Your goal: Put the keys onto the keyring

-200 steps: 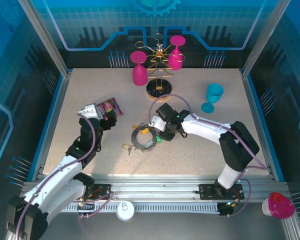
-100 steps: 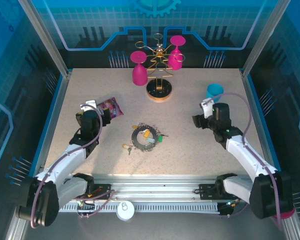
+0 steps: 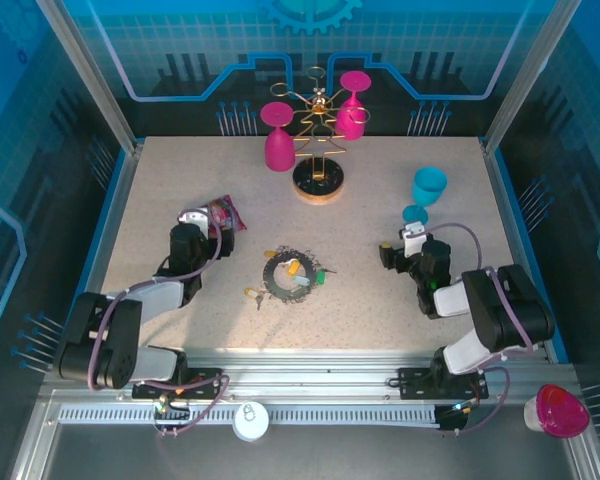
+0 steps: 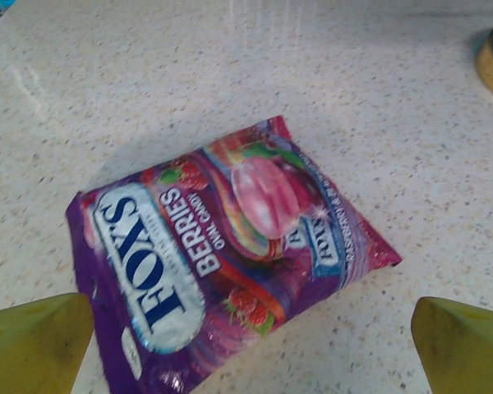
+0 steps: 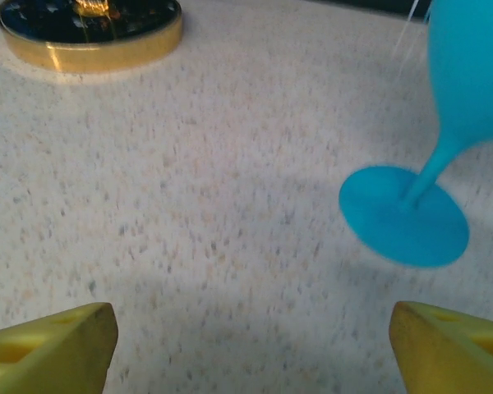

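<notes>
Left claw (image 3: 202, 225) sits left of centre in the top view, low over the desk (image 3: 180, 170), with its arm folded back. In the left wrist view the claw (image 4: 251, 345) is spread wide and pinches nothing, with one yellow tip in each bottom corner. The candy bag (image 4: 230, 263) lies flat just ahead of it, label up.

Keyring (image 3: 288, 275) lies flat at mid-desk, between the two arms and well apart from both claws. Keys (image 3: 292, 266) are bunched at it:
- The yellow head is inside the loop.
- The light blue one is at the lower right arc.
- The green one is at the right edge.
- The brass one is just outside, lower left.

Can't tell if any key is threaded on.

Rack (image 3: 318, 182) stands at top centre with two pink glasses (image 3: 278, 140) hanging on it.

Right claw (image 3: 402, 243) is right of centre, also low. In the right wrist view the claw (image 5: 251, 345) is spread and holds nothing. The teal glass (image 5: 404, 215) stands upright ahead of it at upper right, not touching.
</notes>
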